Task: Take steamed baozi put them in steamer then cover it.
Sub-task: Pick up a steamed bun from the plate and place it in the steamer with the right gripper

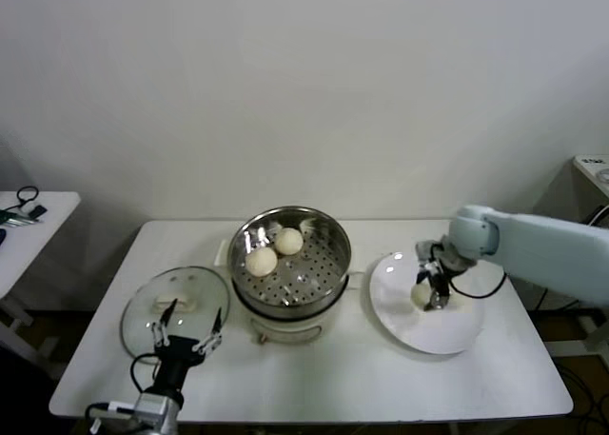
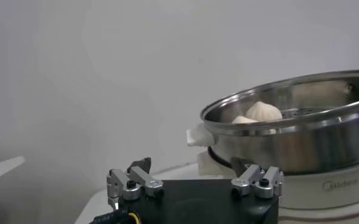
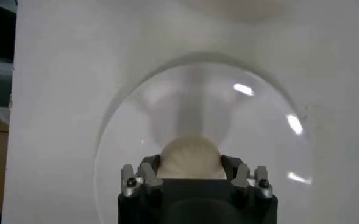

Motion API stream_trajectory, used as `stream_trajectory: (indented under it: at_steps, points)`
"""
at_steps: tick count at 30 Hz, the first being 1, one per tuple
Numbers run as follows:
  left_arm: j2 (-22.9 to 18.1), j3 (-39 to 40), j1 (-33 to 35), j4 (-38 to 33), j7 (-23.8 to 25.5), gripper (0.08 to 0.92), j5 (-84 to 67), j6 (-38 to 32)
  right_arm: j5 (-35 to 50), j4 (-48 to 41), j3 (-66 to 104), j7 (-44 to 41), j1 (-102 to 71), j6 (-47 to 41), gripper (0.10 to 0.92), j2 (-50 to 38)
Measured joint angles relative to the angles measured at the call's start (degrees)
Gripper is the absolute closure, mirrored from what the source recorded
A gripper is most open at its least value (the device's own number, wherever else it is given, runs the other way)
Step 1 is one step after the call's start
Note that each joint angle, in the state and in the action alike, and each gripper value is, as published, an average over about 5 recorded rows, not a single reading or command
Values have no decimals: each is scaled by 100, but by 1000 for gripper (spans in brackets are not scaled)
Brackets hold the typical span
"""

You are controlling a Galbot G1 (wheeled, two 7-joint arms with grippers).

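Note:
The steamer (image 1: 328,247) stands mid-table, uncovered, with two baozi (image 1: 262,261) (image 1: 288,240) on its perforated tray. My right gripper (image 1: 430,294) is raised above the white plate (image 1: 447,335) to the right, shut on a third baozi (image 1: 420,293). In the right wrist view the baozi (image 3: 190,155) sits between the fingers (image 3: 150,167) of that gripper (image 3: 190,164), over the plate (image 3: 264,134). The glass cover (image 1: 143,311) lies flat on the table left of the steamer. My left gripper (image 1: 186,341) hovers open at its near edge. The left wrist view shows the steamer (image 2: 301,140) and a baozi (image 2: 263,111) inside.
The white table (image 1: 314,378) ends close in front of the cover and plate. A second white table (image 1: 38,227) with small dark items stands at the far left. A plain wall is behind.

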Motion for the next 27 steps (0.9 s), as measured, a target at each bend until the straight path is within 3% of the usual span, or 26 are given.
stream_trajectory:
  at_steps: [12, 27]
  points:
    - [18, -38, 51, -134, 0, 177, -5, 14, -14, 207, 55, -469, 1666, 1443, 338, 1452]
    - [29, -160, 23, -158, 5, 177, -67, 55, -1161, 542, 349, -88, 1231, 2720, 338, 2792]
